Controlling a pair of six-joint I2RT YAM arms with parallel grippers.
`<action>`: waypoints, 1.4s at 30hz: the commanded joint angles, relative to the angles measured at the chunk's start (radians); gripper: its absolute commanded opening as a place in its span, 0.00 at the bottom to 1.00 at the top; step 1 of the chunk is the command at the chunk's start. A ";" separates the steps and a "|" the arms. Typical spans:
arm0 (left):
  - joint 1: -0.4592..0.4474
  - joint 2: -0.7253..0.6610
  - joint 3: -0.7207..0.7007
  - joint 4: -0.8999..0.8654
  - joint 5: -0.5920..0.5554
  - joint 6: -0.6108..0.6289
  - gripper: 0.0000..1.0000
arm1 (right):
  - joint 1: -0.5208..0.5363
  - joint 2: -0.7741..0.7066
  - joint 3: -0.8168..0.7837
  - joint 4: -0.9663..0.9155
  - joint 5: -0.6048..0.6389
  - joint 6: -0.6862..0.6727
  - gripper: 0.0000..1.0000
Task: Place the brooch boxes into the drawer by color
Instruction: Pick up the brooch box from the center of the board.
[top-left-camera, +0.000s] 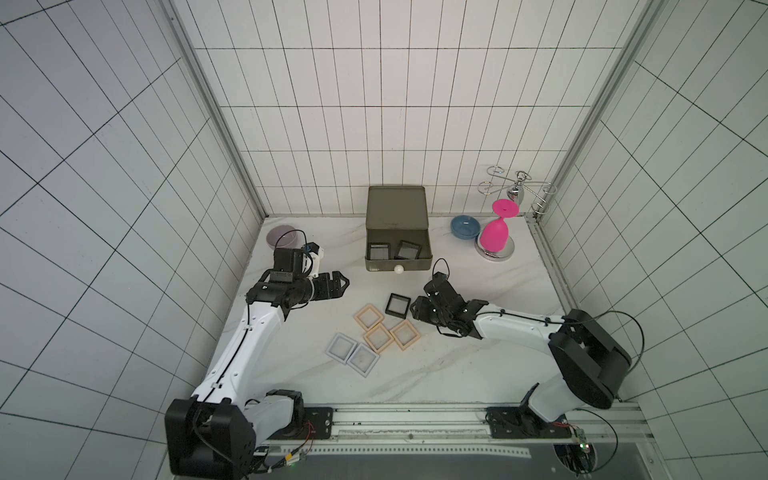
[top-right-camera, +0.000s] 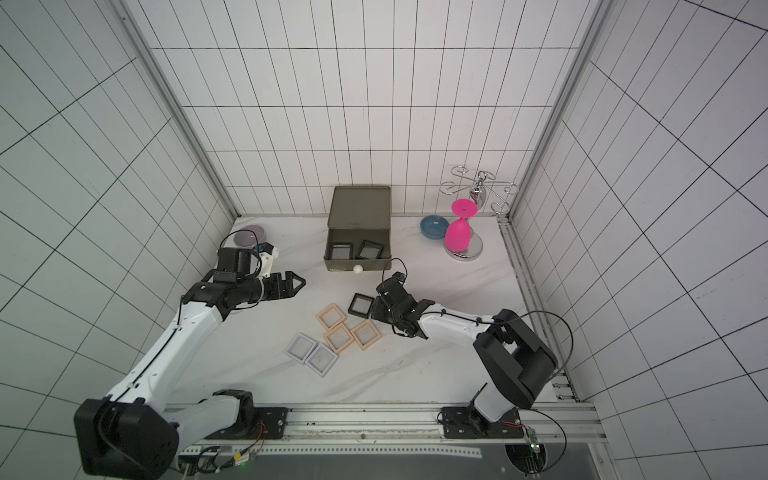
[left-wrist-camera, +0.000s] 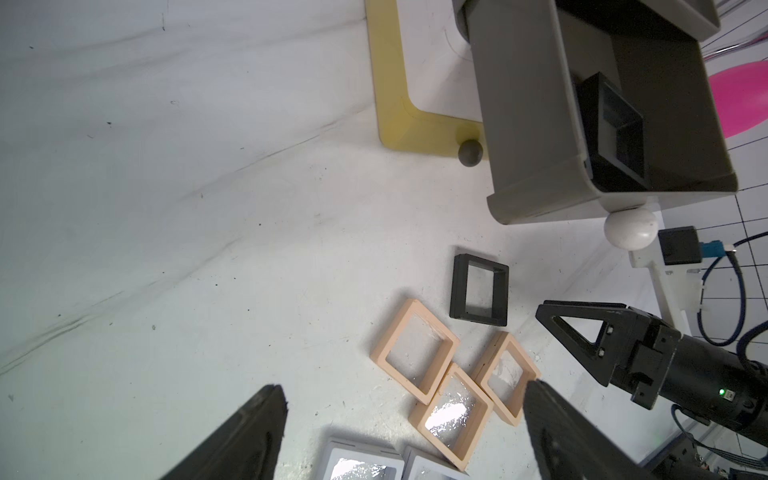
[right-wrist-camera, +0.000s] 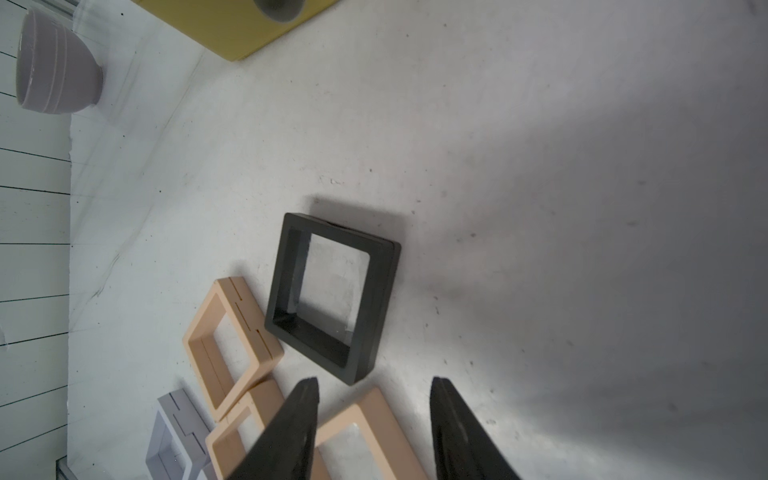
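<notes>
The drawer chest (top-left-camera: 397, 205) stands at the back wall. Its olive-grey drawer (top-left-camera: 374, 262) is pulled out, with two black brooch boxes (top-left-camera: 379, 250) (top-left-camera: 408, 249) lying inside. A third black box (top-left-camera: 397, 305) (right-wrist-camera: 332, 291) lies on the table. Three peach boxes (top-left-camera: 378, 338) and two lavender ones (top-left-camera: 351, 353) lie clustered in front of it. My right gripper (top-left-camera: 415, 308) (right-wrist-camera: 374, 380) hovers open just right of the loose black box, with a peach box under its tips. My left gripper (top-left-camera: 345, 284) (left-wrist-camera: 405, 388) is open and empty, left of the drawer.
A lilac bowl (top-left-camera: 284, 236) sits at the back left behind my left wrist. At the back right are a blue bowl (top-left-camera: 465, 226) and an upturned pink goblet (top-left-camera: 494, 232) on a chrome rack (top-left-camera: 515, 189). The yellow bottom tier (left-wrist-camera: 390, 83) shows below the open drawer.
</notes>
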 joint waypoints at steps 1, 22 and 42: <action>0.017 -0.021 -0.005 0.001 0.005 0.019 0.93 | 0.013 0.046 0.081 0.005 0.044 0.019 0.45; 0.042 -0.044 -0.038 0.021 0.012 0.019 0.93 | 0.038 0.159 0.155 -0.058 0.074 0.091 0.33; 0.047 -0.052 -0.044 0.028 0.011 0.021 0.93 | 0.039 0.209 0.227 -0.208 0.089 0.139 0.26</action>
